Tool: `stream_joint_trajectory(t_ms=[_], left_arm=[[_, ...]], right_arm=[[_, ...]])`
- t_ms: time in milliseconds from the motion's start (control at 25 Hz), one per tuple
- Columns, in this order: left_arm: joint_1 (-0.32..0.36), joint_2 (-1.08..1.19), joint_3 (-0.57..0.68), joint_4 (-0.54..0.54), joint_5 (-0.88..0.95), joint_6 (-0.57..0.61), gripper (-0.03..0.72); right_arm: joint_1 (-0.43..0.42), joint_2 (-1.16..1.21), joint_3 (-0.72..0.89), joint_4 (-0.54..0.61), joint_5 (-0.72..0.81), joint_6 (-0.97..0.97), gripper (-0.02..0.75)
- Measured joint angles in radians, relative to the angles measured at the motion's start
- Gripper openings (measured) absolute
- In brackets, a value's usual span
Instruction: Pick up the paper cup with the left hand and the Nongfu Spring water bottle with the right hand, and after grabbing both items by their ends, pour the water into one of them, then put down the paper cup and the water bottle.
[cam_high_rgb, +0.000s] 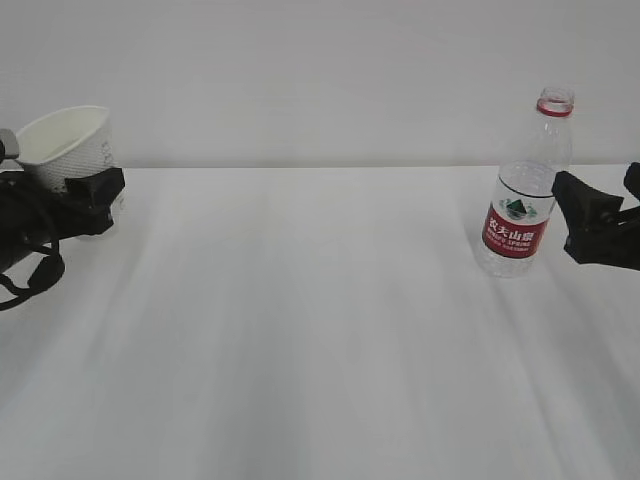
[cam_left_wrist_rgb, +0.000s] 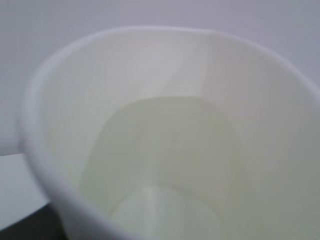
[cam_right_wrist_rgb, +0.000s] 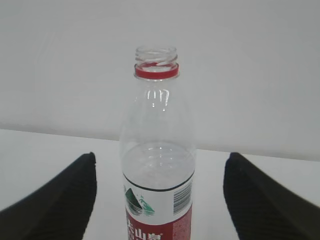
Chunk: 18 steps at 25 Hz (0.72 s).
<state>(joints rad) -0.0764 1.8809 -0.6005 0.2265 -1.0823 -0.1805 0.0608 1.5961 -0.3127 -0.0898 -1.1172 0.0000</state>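
White tabletop and a plain pale wall fill the scene. At the far left of the exterior frame the left gripper (cam_high_rgb: 85, 195) is clamped around the lower body of the paper cup (cam_high_rgb: 68, 145), which tilts with its mouth toward the upper left. At the right of the frame the Nongfu Spring water bottle (cam_high_rgb: 522, 190) stands upright on the table (cam_high_rgb: 320, 340), uncapped, its long axis vertical, with the right gripper (cam_high_rgb: 590, 225) just beside it at label height, apparently not yet touching. The right arm is clearly the nearer one, and its next move likely depends on the bottle lying straight ahead between its spread jaws. The right wrist view confirms this: both dark fingers (cam_right_wrist_rgb: 55, 200) flank the bottle with clear gaps, and the water (cam_right_wrist_rgb: 157, 162) reaches roughly to the label's top. The left wrist view shows the cup's cream interior, apparently empty.
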Motion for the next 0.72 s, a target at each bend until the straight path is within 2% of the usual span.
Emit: stream_joint_trajectory(t_ms=[520, 720], left_arm=[[0.144, 0.000, 0.000, -0.003, 0.000, 0.000, 0.454], [0.163, 0.000, 0.000, -0.003, 0.000, 0.000, 0.454]], right_arm=[[0.000, 0.000, 0.000, 0.002, -0.004, 0.000, 0.594], [0.000, 0.000, 0.000, 0.002, -0.004, 0.000, 0.594]])
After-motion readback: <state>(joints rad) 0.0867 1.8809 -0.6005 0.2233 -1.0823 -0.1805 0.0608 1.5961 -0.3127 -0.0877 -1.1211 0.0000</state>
